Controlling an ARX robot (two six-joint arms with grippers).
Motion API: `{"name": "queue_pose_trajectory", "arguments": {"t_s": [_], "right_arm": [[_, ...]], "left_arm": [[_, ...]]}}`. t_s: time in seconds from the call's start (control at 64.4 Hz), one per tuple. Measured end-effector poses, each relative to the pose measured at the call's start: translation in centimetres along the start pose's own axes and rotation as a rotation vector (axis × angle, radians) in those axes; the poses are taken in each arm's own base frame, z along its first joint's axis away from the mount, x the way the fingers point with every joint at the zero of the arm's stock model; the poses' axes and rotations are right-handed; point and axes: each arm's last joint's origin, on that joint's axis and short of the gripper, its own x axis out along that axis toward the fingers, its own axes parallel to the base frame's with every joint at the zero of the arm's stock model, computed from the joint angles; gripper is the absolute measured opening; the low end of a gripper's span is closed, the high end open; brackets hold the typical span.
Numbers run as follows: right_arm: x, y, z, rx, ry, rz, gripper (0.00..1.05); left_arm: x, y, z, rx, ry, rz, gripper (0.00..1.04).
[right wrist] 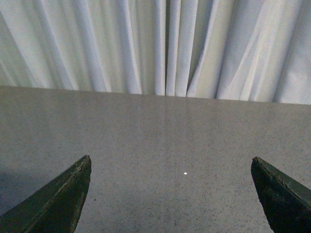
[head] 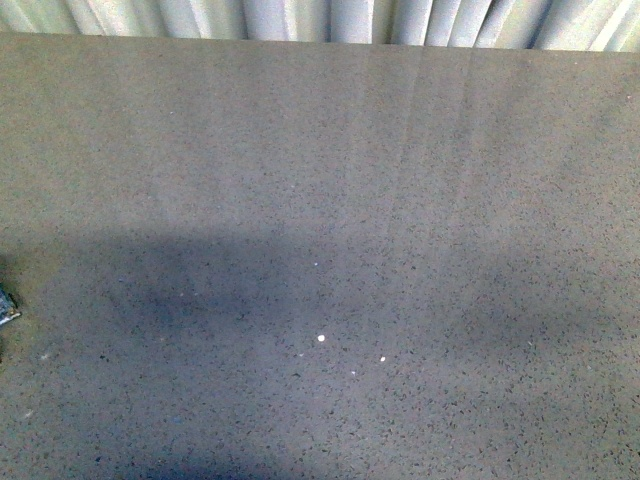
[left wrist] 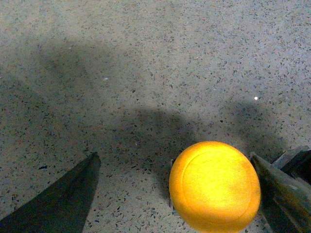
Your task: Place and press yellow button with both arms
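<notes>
The yellow button (left wrist: 214, 186) shows in the left wrist view as a round yellow-orange domed cap seen from above, standing on the speckled table. My left gripper (left wrist: 175, 167) is open around it, the cap close against one finger (left wrist: 282, 194) and well apart from the other finger (left wrist: 63, 199). The button's body is hidden under the cap. In the right wrist view my right gripper (right wrist: 171, 167) is open with only bare table between its fingertips (right wrist: 68, 194). The front view shows no button, and only a small metallic bit (head: 6, 306) at its left edge.
The grey speckled table (head: 320, 200) fills the front view, with a few white specks (head: 321, 338) near the middle. A white pleated curtain (right wrist: 160, 43) hangs behind the table's far edge. Soft shadows lie across the table's near half.
</notes>
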Motion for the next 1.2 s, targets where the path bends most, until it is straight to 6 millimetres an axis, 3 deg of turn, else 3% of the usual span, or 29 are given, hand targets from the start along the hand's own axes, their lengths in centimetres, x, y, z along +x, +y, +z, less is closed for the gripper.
{"name": "queue_pose_trajectory", "arguments": {"t_s": [0.264, 0.357, 0.621, 0.963, 1.056, 1.196], "right_arm": [[0.0, 0.0, 0.0, 0.000, 0.000, 0.000, 0.96], [0.0, 0.0, 0.0, 0.000, 0.000, 0.000, 0.96], [0.0, 0.0, 0.0, 0.000, 0.000, 0.000, 0.96], [0.0, 0.0, 0.0, 0.000, 0.000, 0.000, 0.96], [0.0, 0.0, 0.0, 0.000, 0.000, 0.000, 0.96], [0.0, 0.0, 0.0, 0.000, 0.000, 0.000, 0.96]], "left_arm": [[0.1, -0.2, 0.1, 0.006, -0.004, -0.006, 0.43], [0.1, -0.2, 0.1, 0.007, -0.007, -0.006, 0.35], [-0.3, -0.1, 0.7, 0.011, -0.023, -0.002, 0.34], [-3.3, 0.5, 5.4, 0.036, -0.151, 0.041, 0.34], [-3.8, -0.8, 7.3, 0.079, -0.186, 0.019, 0.34], [-3.1, -5.4, 9.9, 0.157, -0.231, -0.092, 0.34]]}}
